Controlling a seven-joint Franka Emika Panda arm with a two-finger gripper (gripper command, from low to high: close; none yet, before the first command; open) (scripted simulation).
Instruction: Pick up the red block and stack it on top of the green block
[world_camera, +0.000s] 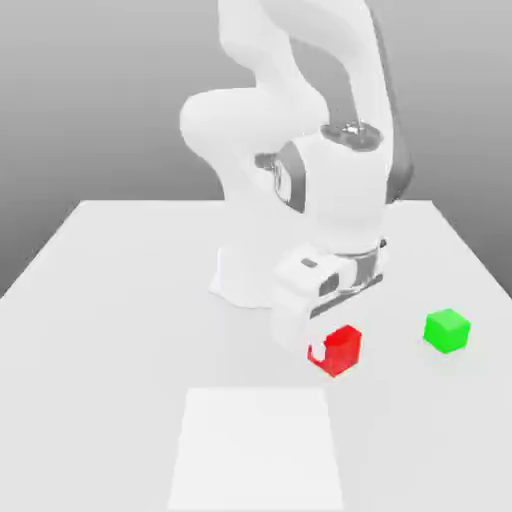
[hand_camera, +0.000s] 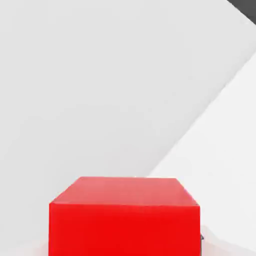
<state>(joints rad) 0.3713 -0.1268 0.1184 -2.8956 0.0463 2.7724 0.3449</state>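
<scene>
The red block (world_camera: 345, 352) is held up off the white table (world_camera: 120, 300), just in front of the arm's base. My gripper (world_camera: 330, 348) reaches down over it and is shut on it, with one white finger (world_camera: 320, 345) showing against the block's side toward the exterior view's left. In the hand view the red block (hand_camera: 125, 215) looms very close. The green block (world_camera: 446, 330) sits on the table by itself, a short way toward the exterior view's right of the red block, with nothing touching it.
The arm's white base (world_camera: 240, 280) stands just behind the red block. A lighter square patch (world_camera: 258, 450) marks the table near its front edge. The table top spreads wide to both sides.
</scene>
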